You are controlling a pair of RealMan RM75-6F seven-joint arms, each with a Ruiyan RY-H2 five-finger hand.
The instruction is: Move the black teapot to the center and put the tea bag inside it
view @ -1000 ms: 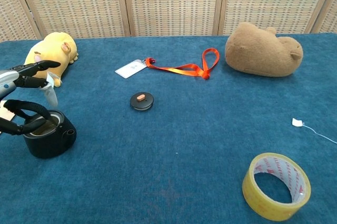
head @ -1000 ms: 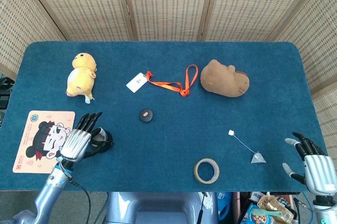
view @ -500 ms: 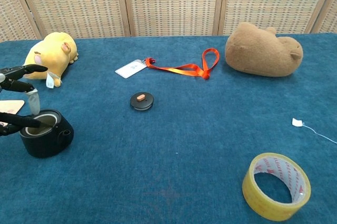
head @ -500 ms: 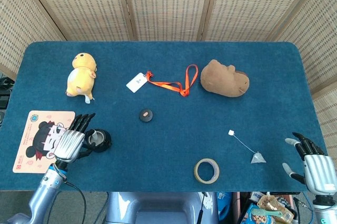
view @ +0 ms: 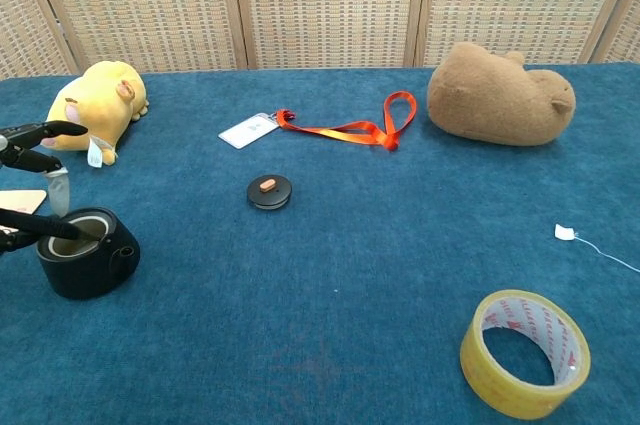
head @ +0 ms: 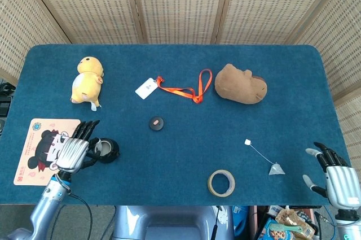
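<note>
— Blue table (head: 186,87): where's the teapot (head: 105,149)?
— Just beside the left hand (head: 72,153), whose fingers are closing on it.
— And the tea bag (head: 276,169)?
— Near the empty, spread right hand (head: 334,178).

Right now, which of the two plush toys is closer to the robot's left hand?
The yellow plush, lying at the table's left, just beyond the left hand. The brown plush lies far across toward the right.

left hand (view: 30,185) cut by chest-view edge, tea bag (head: 276,169) detail unreadable
</note>
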